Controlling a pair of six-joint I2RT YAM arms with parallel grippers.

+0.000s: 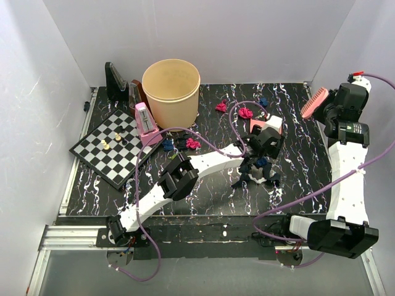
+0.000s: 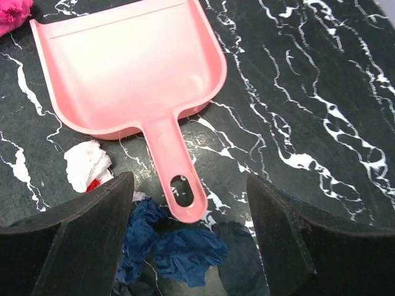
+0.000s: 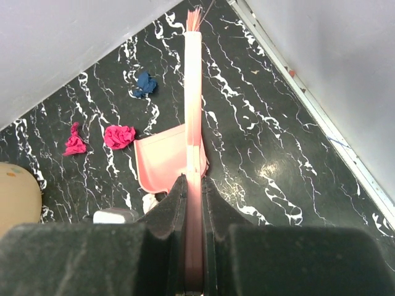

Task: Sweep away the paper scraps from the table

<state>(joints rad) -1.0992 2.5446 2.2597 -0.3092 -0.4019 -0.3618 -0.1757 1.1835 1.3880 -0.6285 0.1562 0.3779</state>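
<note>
The pink dustpan (image 2: 129,68) lies flat on the table (image 1: 296,154), its handle toward my left gripper (image 2: 190,185). That gripper is open, with a finger on each side of the handle's end, just above navy paper scraps (image 2: 185,253). A white scrap (image 2: 86,165) lies left of the handle. From above, the left gripper (image 1: 256,169) is at mid-table by the dustpan (image 1: 266,125). My right gripper (image 1: 330,111) is shut on the pink brush (image 1: 315,102), raised at the far right. Its fingers (image 3: 176,197) clamp the brush (image 3: 193,92) edge-on. Magenta scraps (image 1: 245,113) and another navy scrap (image 1: 263,101) lie beyond the dustpan.
A beige bucket (image 1: 171,89) stands at the back. A chessboard (image 1: 110,148) with pieces and a pink metronome (image 1: 145,123) are at the left. More scraps (image 1: 193,143) lie in front of the bucket. White walls enclose the table on three sides.
</note>
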